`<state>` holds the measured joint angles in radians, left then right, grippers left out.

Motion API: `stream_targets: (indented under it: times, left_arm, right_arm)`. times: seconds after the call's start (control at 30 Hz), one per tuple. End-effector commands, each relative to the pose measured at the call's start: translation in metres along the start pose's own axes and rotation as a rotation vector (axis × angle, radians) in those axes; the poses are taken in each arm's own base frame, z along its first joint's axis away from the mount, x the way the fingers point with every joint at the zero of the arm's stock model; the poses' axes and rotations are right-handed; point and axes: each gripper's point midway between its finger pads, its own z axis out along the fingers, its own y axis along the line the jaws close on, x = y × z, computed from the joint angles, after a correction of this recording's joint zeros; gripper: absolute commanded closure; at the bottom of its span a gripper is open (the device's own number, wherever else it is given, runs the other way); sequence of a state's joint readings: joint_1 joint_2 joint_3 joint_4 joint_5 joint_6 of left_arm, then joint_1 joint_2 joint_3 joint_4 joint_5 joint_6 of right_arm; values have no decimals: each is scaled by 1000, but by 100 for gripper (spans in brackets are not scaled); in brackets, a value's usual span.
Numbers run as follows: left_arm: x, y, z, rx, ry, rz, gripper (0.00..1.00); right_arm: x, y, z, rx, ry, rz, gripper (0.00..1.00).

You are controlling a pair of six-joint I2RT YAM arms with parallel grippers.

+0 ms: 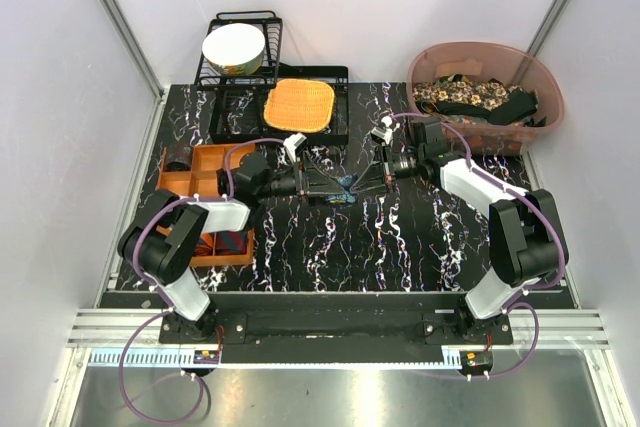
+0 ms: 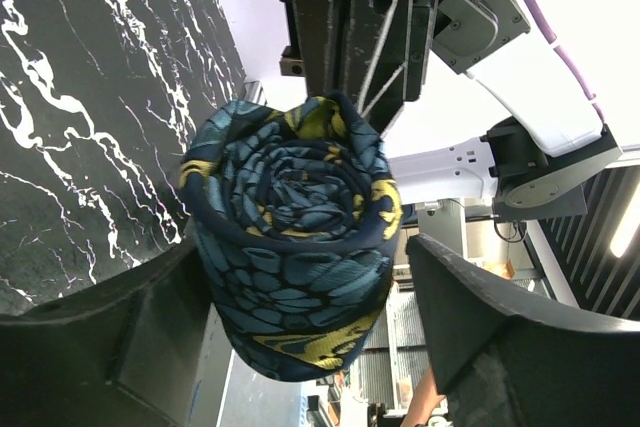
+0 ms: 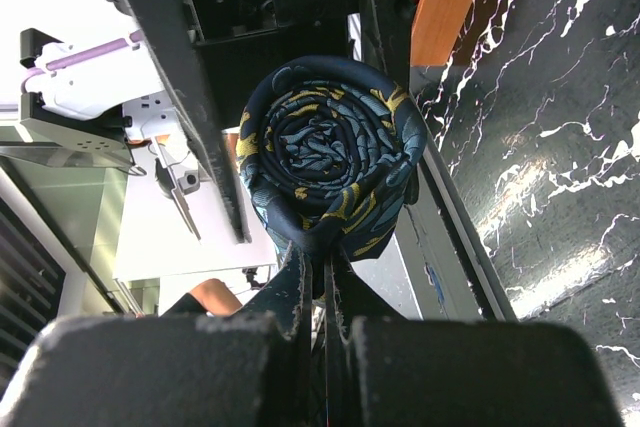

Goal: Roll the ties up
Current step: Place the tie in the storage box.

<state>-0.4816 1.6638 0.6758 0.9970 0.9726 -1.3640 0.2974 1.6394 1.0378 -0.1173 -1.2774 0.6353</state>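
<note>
Below both tools, a black marbled table [image 1: 330, 257]. Beyond the right gripper [image 3: 326, 272] and off to its right, a pink tub [image 1: 548, 97] filled with loose ties [image 1: 470, 97], beige floral and black. Beyond the left gripper [image 1: 322, 185], a black wire rack [image 1: 215, 37] carrying a white bowl [image 1: 233, 47], and nearer to this gripper a square orange woven mat [image 1: 298, 105]. To the left of the left gripper, an orange tray [image 1: 215, 157] with compartments. In its near corner, something navy and orange, perhaps a rolled striped tie [image 1: 232, 243], too small to say surely. Directly between the two tools, which face each other tip to tip, the dark blue tie [image 2: 290, 237] with teal and yellow print, wound into a tight spiral roll. Right gripper clenched, pinching the outer fold of the roll between its two fingers. Left gripper released, with its fingers [image 2: 150, 327] standing on both sides of the roll: one close against the fabric, the other apart from it with a clear gap.
</note>
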Motion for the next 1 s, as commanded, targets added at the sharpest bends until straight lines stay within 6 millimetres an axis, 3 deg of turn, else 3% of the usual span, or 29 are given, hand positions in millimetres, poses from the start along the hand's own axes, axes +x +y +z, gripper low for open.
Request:
stream_targets:
  times: [0.0, 0.17, 0.27, 0.4, 0.5, 0.87, 0.93, 0.97]
  left_arm:
    - [-5, -8, 3, 41, -19, 42, 30]
    - [-7, -9, 5, 51, -25, 43, 32]
    - [-9, -10, 6, 54, -27, 39, 22]
    - [-9, -8, 6, 53, -30, 33, 24]
    - [-9, -8, 6, 55, -30, 34, 33]
    - [-7, -3, 5, 42, -25, 37, 95]
    - [-6, 1, 4, 28, -24, 29, 100]
    - [-7, 1, 4, 24, -25, 40, 100]
  right_arm:
    - [2, 2, 5, -20, 17, -24, 100]
    - [4, -1, 6, -11, 16, -15, 100]
    - [4, -3, 6, -7, 15, -7, 100]
    - [3, -4, 7, -5, 14, -4, 100]
    - [2, -4, 7, -5, 14, -7, 100]
    - [3, -6, 7, -3, 15, 5, 100]
    - [3, -6, 7, -3, 16, 5, 100]
    - [3, -7, 7, -1, 14, 6, 93]
